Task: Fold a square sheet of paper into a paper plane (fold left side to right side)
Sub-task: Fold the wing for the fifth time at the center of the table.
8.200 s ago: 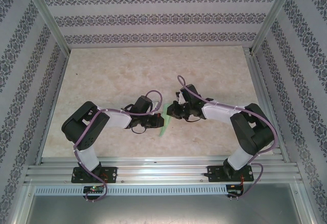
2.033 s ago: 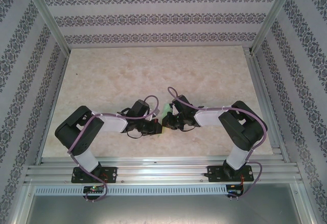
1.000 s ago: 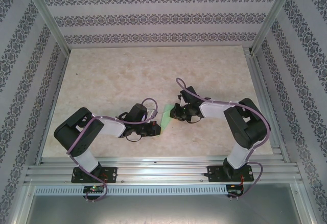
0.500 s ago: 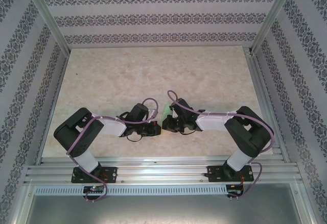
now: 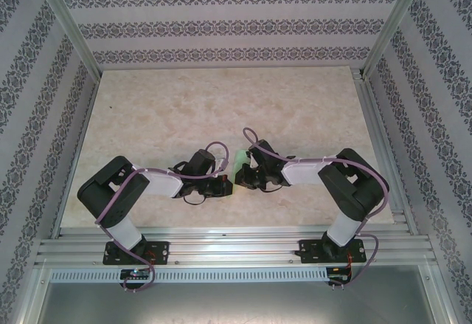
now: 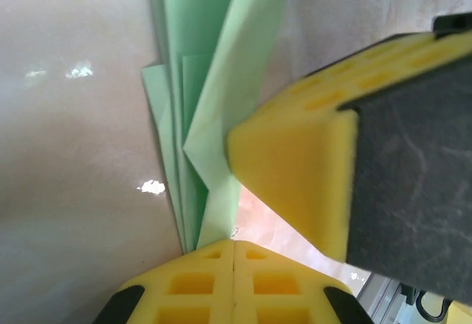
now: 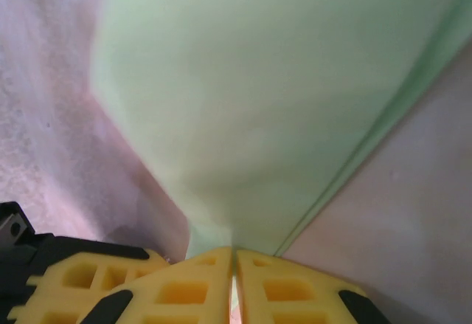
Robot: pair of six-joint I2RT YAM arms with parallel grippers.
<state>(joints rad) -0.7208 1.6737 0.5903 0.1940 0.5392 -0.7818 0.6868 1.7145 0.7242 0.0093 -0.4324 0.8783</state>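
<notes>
Left gripper [image 6: 234,257] is pinched shut on the paper [image 6: 214,80], with folded layers fanning out of its pads. Right gripper [image 7: 234,261] is clamped on the same paper. It sat up and right of the left gripper a second ago with the strip stretched out; now it's tucked in just beside it. The paper bunches up between them, so a flap is likely being brought over. The plane isn't finished yet.
</notes>
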